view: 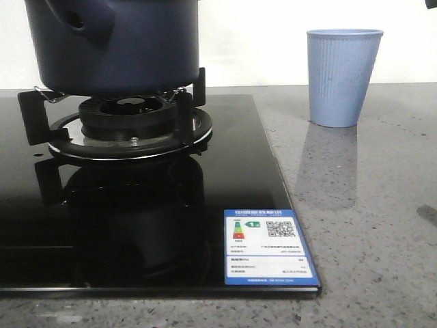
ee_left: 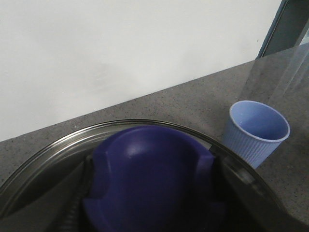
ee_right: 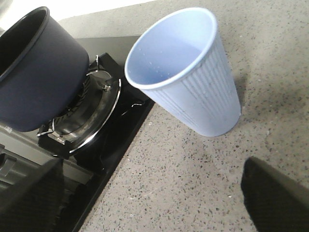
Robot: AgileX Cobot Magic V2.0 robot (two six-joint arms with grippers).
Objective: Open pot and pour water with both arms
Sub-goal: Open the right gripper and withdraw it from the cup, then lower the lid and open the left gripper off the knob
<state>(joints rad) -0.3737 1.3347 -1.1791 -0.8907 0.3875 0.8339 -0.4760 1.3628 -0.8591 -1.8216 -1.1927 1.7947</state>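
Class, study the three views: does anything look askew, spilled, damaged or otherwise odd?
Nothing looks spilled or damaged. The pot sits on the burner and the cup stands upright on the counter. In the right wrist view the pot is open, and in the left wrist view the lid knob sits between the fingers.

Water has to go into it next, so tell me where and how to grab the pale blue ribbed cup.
Grip the ribbed cup around its mid wall, jaws coming in level from its right, the side away from the stove and pot. It stands upright on the counter, and its ribbed, tapering wall is wider at the open rim, so a mid-height pinch probably holds without slipping.
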